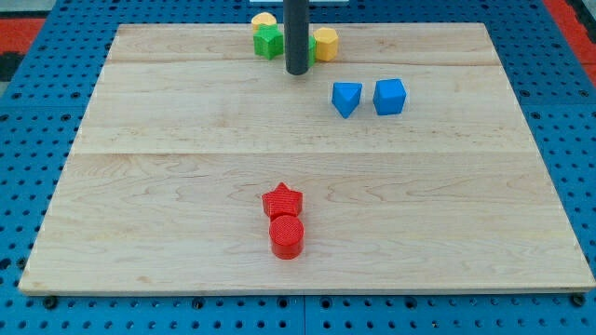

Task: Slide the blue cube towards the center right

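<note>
The blue cube (390, 97) sits on the wooden board (168, 205) right of centre, in the upper part of the view. A blue wedge-like block (346, 99) lies just to its left, a small gap apart. My tip (298, 70) stands near the view's top, up and to the left of both blue blocks, not touching them. It partly hides a cluster of green and yellow blocks behind it.
A green block (269, 42) with a yellow block (264, 20) behind it sits left of the rod; a yellow block (325, 44) sits right of it. A red star (282, 200) touches a red cylinder (287, 236) at the view's lower middle.
</note>
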Robot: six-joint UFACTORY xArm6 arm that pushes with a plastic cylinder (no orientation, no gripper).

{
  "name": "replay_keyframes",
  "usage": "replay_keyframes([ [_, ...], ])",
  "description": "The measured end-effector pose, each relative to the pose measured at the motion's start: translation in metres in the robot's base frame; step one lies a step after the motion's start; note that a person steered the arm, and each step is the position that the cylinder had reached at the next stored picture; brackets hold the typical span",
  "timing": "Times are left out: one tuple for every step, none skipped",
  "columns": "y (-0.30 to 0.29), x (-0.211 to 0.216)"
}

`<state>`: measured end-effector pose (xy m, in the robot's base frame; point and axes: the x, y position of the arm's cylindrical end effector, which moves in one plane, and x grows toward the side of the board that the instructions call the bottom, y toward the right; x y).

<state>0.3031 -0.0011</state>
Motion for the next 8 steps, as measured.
replay_keyframes([
  [0.042,0.008],
  [0.092,0.013],
  [0.115,0.037],
  [0.154,0.039],
  [0.165,0.020],
  [0.134,0.029],
  [0.106,0.037],
  [0.100,0.023],
])
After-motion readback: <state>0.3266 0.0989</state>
